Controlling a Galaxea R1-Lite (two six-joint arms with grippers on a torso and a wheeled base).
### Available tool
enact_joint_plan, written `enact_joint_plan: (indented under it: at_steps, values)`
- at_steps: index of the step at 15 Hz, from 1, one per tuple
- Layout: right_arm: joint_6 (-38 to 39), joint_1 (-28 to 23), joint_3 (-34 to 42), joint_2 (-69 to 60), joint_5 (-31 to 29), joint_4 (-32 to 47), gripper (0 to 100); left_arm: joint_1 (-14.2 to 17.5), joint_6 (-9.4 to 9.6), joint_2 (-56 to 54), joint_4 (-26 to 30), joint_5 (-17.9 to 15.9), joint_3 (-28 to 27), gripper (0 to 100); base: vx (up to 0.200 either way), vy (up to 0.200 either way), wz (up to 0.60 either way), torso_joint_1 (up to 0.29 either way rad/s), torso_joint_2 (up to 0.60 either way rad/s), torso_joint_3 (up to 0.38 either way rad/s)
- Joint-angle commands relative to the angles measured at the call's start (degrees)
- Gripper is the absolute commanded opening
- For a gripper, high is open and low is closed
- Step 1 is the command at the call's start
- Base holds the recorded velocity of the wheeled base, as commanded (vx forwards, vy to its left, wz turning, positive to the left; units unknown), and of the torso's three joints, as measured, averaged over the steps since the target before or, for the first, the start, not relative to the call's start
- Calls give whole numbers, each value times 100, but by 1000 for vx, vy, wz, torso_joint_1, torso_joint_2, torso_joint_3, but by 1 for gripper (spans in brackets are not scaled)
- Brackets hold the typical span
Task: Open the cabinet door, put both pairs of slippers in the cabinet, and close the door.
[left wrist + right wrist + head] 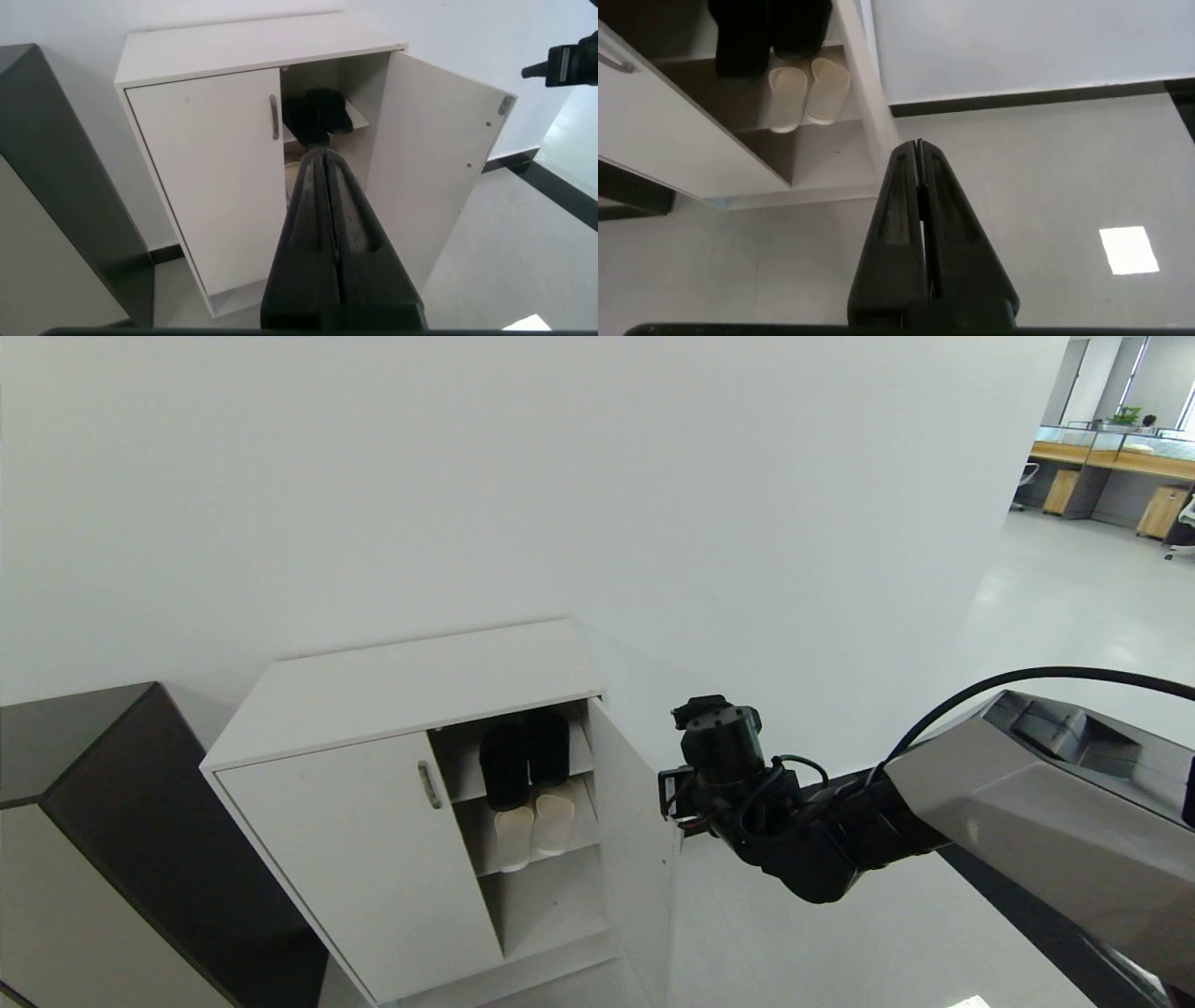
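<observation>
The pair of black soft slippers (525,756) sits on the top shelf of the white wooden two-door cabinet (411,681). The pair of white slippers (534,826) is on the shelf below, at 6 o'clock from them. The cabinet's right door (639,840) stands open. At 3 o'clock of it, just beside its outer face, is the right gripper (674,800), fingers pressed together and empty. The left gripper (324,159) faces the opening, also closed on nothing. A dark cabinet (112,784) stands at 9 o'clock.
</observation>
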Motion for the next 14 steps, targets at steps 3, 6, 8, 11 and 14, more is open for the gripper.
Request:
enact_joint_plan:
  at_steps: [3,6,8,11,14]
  values:
    - [-53,3,-266,451,4,24,0,-1,-1,7,0,-7,0,0,0,0,0,0,0,0]
    - [-168,118,-503,715,4,33,0,-1,-1,7,0,-7,0,0,0,0,0,0,0,0]
    - [-159,241,-503,706,21,24,0,-1,-1,7,0,1,0,0,0,0,0,0,0,0]
    - [-124,513,-468,539,30,15,0,-1,-1,7,0,-7,0,0,0,0,0,0,0,0]
    - [-27,794,-389,275,30,15,0,-1,-1,7,0,-7,0,0,0,0,0,0,0,0]
